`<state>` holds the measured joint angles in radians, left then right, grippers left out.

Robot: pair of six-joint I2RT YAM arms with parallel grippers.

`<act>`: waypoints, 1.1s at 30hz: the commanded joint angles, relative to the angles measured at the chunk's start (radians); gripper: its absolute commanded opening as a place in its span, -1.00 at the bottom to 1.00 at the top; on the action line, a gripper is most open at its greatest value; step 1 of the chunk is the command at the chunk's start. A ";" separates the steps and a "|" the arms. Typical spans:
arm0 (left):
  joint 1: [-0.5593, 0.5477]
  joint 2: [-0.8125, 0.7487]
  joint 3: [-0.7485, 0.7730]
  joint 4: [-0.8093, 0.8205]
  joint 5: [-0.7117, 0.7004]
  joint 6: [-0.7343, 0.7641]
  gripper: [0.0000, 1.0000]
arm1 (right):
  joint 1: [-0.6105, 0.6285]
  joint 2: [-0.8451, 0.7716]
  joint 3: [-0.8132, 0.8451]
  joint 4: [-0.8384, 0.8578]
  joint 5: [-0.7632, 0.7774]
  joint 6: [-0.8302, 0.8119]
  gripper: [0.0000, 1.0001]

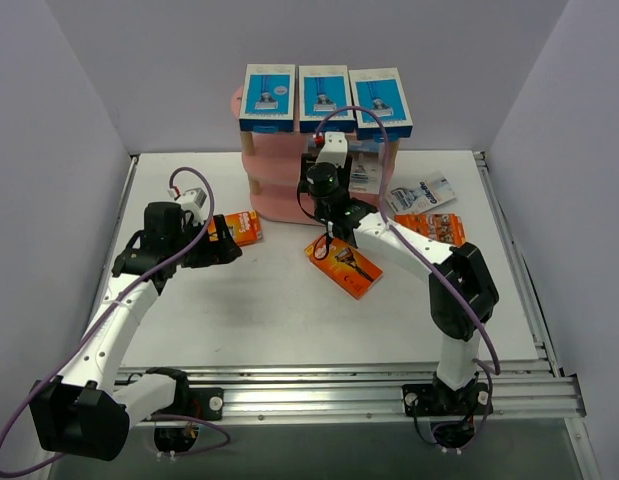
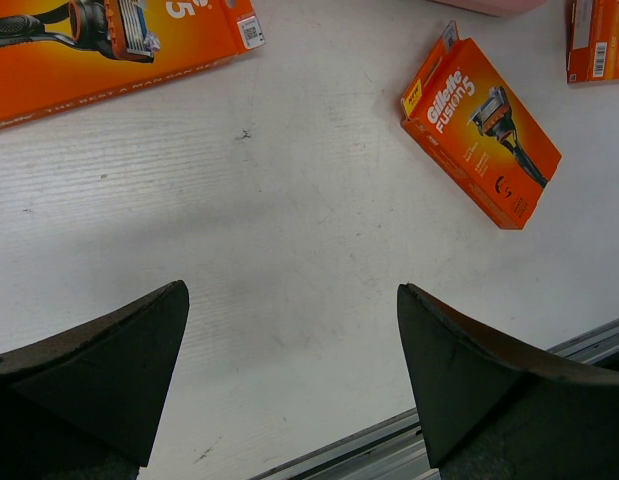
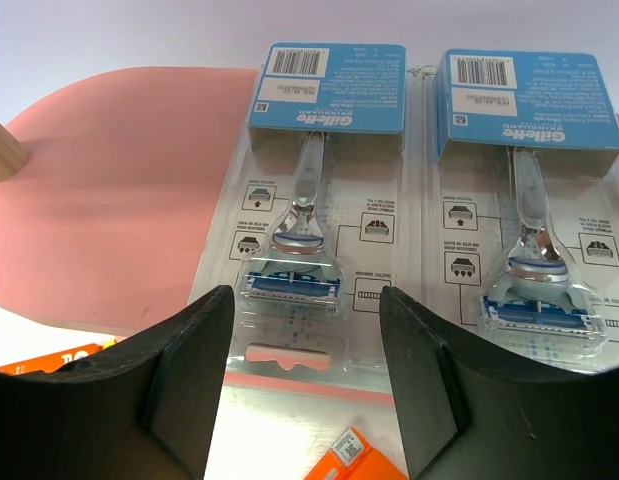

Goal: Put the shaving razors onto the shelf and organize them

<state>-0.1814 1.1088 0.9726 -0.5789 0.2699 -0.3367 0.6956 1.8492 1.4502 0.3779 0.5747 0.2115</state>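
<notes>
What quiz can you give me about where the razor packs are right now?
1. True or false: three blue boxes sit on the top board of the shelf.
2. How many orange packs lie on the table? A) one B) three C) five
3. Fill in the gap: the right gripper faces two clear blister packs lying on a ___ board.
Key: 1 true; 2 B; 3 pink.

Pink shelf [image 1: 279,195], blue-and-white boxes [image 1: 268,95], orange cards [image 1: 344,265].
</notes>
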 commanded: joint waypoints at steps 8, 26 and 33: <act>0.002 -0.024 0.002 0.031 -0.008 0.001 0.88 | 0.024 -0.105 -0.025 0.000 0.001 0.015 0.11; 0.003 -0.046 -0.003 0.027 -0.040 0.007 0.88 | 0.074 -0.286 -0.185 -0.073 0.017 0.081 0.10; 0.003 -0.046 0.000 0.019 -0.057 0.008 0.88 | 0.081 -0.439 -0.353 -0.094 0.022 0.132 0.11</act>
<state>-0.1814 1.0832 0.9726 -0.5797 0.2306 -0.3363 0.7689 1.4872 1.1423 0.2951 0.5694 0.3008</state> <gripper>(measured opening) 0.941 0.551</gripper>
